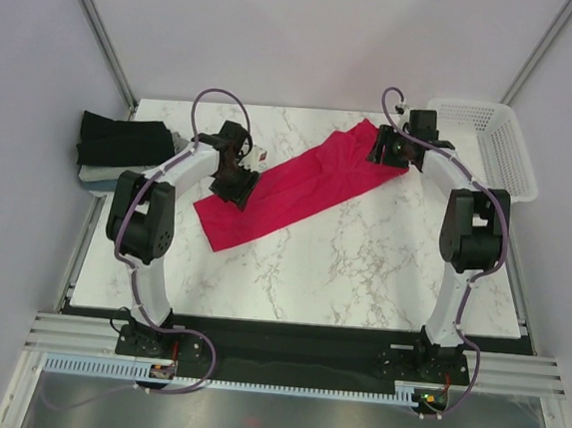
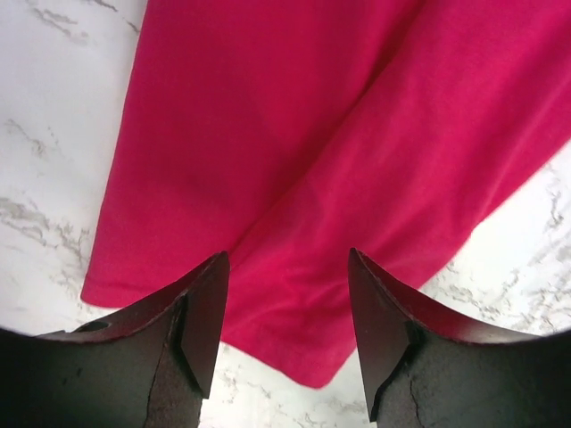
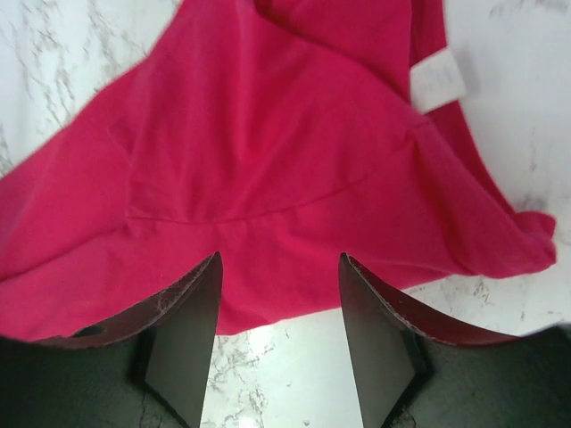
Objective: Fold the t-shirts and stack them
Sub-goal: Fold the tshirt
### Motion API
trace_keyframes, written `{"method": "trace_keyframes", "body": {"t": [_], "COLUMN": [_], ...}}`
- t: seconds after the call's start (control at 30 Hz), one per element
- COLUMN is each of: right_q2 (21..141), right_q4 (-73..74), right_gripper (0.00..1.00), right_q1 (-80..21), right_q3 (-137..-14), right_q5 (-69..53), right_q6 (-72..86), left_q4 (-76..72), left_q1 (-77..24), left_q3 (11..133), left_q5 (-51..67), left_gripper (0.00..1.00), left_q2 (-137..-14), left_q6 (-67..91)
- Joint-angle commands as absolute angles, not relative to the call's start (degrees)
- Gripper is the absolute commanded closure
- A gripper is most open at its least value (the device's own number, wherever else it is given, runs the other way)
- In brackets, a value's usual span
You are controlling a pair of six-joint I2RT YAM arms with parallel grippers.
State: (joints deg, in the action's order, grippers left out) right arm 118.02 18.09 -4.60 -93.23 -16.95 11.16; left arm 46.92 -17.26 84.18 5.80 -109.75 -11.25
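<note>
Here, left fingers (image 2: 201, 325) and right fingers (image 3: 183, 348) apart above the red t-shirt (image 1: 309, 181), seemingly empty.

Bright, even light; faint soft shadows; mostly sharp focus

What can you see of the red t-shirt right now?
The red t-shirt is plain soft cloth, folded lengthwise into a long creased strip lying flat and slantwise on the marble table, near-left to far-right. A white label shows at its far-right end. The left gripper and right gripper, both open, stand over its two ends, pinching nothing.
</note>
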Motion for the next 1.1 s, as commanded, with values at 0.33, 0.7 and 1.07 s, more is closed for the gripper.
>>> {"method": "trace_keyframes", "body": {"t": [0.33, 0.7, 1.07], "right_q2": [125.2, 135.2, 144.6], "right_q4": [16.3, 17.2, 16.3], "right_gripper": [0.37, 0.37, 0.36], "right_q1": [-5.0, -5.6, -9.3], "right_q3": [-94.9, -104.4, -119.4], "right_q5": [-17.5, -18.4, -18.3], "right_q6": [10.3, 10.7, 11.2], "left_q4": [42.7, 42.1, 40.3], "left_q1": [-17.3, -21.4, -35.1], "left_q3": [84.8, 72.4, 62.2], "left_q5": [2.2, 1.8, -2.6], "left_gripper": [0.39, 0.4, 0.37], "left_q2": [-117.7, -111.9, -102.9], "left_q6": [-12.4, -8.4, -8.6]}}
